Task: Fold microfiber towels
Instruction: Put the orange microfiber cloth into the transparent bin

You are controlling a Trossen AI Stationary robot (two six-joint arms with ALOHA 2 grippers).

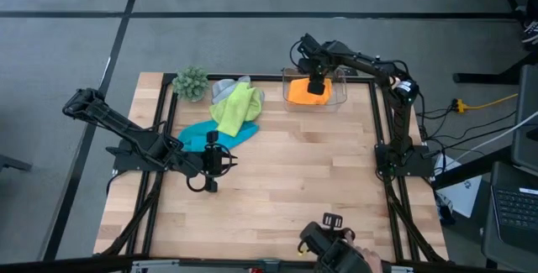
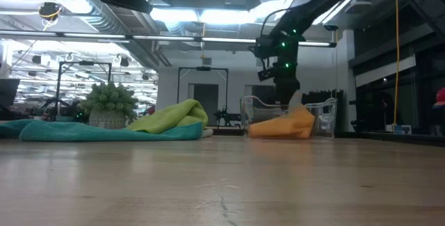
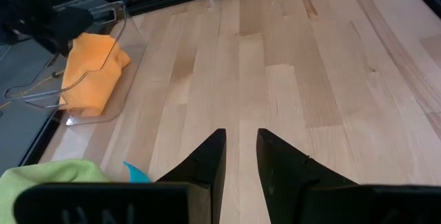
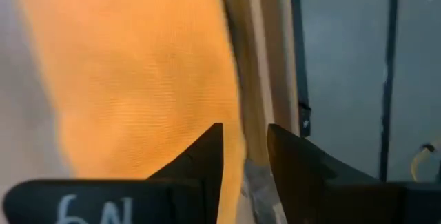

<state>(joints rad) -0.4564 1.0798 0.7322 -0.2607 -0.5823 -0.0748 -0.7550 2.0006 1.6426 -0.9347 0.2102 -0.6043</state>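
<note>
we are hovering right tool (image 1: 316,86), fingers apart, over orange towel (image 1: 304,93) in clear box (image 1: 340,91), storing it; left tool (image 1: 220,160) slightly apart, idling near blue towel (image 1: 195,135).

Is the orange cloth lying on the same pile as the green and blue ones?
No: the orange towel sits in the clear plastic box, apart from the lime green towel and turquoise towel.
</note>
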